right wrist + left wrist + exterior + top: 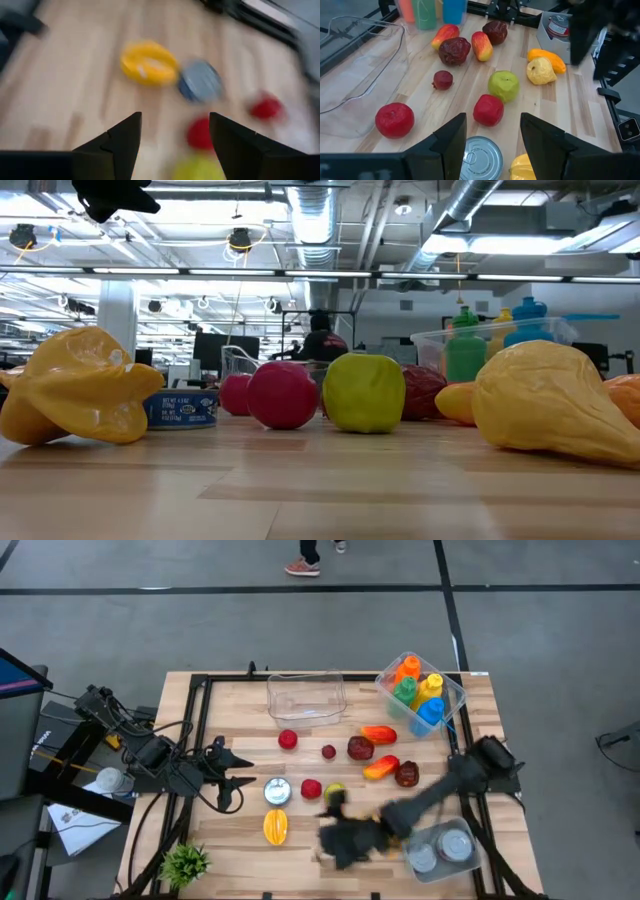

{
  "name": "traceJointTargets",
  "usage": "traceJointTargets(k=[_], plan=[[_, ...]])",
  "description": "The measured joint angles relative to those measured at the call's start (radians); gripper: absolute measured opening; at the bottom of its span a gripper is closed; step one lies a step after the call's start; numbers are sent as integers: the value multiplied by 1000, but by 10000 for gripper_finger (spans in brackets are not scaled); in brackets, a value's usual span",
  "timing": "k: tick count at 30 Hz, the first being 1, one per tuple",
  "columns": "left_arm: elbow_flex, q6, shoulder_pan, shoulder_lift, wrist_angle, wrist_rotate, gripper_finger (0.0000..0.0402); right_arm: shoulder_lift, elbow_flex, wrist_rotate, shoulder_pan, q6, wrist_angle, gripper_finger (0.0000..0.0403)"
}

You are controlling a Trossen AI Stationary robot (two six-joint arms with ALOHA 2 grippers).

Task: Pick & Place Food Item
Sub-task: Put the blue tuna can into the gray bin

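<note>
Toy food lies spread over the wooden table: a yellow starfruit (275,827), a tin can (277,791), a red apple (311,788), a green apple (334,792), another red apple (288,739) and darker red and orange fruits (378,734) farther back. A yellow pear (540,71) shows in the left wrist view. My right gripper (328,840) hangs open above the table near its front edge, right of the starfruit (148,62), with nothing between its fingers. My left gripper (240,783) stands open left of the can (480,160), clear of it.
A clear empty container (305,698) stands at the back middle. A clear bin of coloured bottles (420,690) is at the back right. A bin with cans (445,850) sits at the front right under my right arm. A small green plant (185,862) stands front left.
</note>
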Motion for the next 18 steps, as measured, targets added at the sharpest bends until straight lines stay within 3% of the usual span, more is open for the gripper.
traceJointTargets(k=[2, 4, 8, 13, 18], plan=[[0, 0, 0, 0, -3, 9, 176, 1, -28, -137, -75, -120, 139, 233], [0, 0, 0, -6, -11, 37, 176, 13, -34, -210, -135, -200, 197, 234], [0, 0, 0, -30, -35, 61, 176, 74, -29, -262, -211, -335, 271, 232], [0, 4, 0, -62, -44, 61, 176, 200, 15, -404, -273, -408, 351, 227], [0, 22, 2, -79, -42, 61, 176, 322, 95, -424, -310, -472, 331, 223]])
